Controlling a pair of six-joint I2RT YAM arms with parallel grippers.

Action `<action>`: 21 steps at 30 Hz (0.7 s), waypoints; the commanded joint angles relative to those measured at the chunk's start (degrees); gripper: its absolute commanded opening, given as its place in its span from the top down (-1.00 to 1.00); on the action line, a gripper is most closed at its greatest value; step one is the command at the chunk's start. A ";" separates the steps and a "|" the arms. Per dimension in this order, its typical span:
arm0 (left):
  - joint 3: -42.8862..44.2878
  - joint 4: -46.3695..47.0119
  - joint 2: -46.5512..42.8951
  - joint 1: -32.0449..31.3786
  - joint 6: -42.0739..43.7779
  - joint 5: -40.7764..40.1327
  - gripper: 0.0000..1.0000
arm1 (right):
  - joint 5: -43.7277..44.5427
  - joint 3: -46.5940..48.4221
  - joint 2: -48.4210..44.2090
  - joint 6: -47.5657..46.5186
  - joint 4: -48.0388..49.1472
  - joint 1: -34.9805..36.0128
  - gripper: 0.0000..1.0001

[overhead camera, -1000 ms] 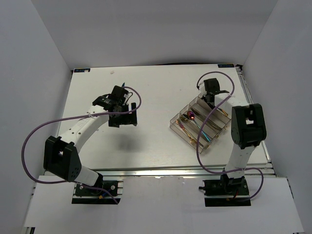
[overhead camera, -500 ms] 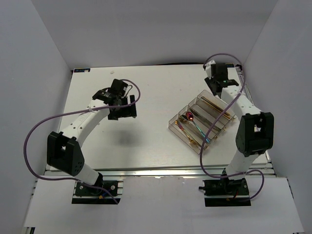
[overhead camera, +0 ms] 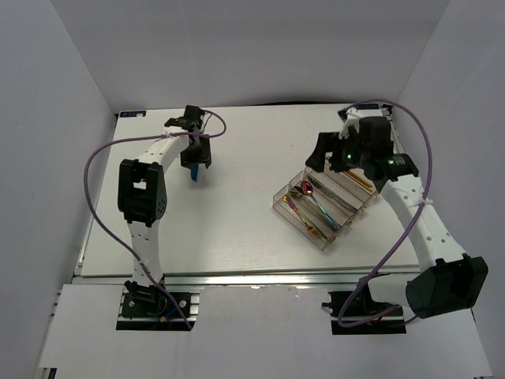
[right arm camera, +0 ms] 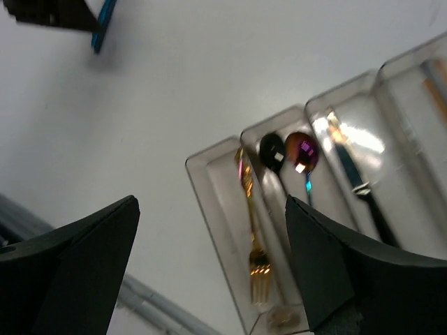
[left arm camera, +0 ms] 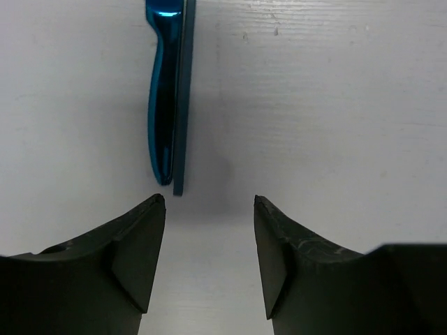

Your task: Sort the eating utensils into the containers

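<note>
Reading the left gripper (left arm camera: 209, 202) as spread wide and holding nothing, low over the table (overhead camera: 237, 237), with the two blue pieces (left arm camera: 167, 98) lying flat just beyond the fingertips. Noting them side by side, touching along their length, and lined up with the finger on the left of the wrist view rather than with the gap.

Likely to go wrong there:
- closing straight down and pinching bare tabletop, or nudging the pair sideways;
- catching both at once and dropping them into one compartment;
- slipping off thin, flat, glossy metal.

Calls for a sideways shift first.

Seeing the right gripper (right arm camera: 211, 202) also wide open and empty, hanging above the far end of the smoky organizer tray (overhead camera: 319, 243), near the chopsticks (overhead camera: 357, 178), well apart from the blue pair. Possibly in the way at delivery if left there.

Already in the tray: gold fork (right arm camera: 253, 237), two spoons (right arm camera: 286, 150), a dark-handled piece (right arm camera: 363, 195).

Below, a white, faintly grained, matte surface. Around it, plain white walls (overhead camera: 237, 47) on three sides, evenly lit.
</note>
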 commanded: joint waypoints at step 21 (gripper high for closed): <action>13.09 -0.65 13.59 -0.28 5.31 -2.57 -0.21 | -7.59 -5.27 -3.19 4.32 -5.95 1.69 -0.79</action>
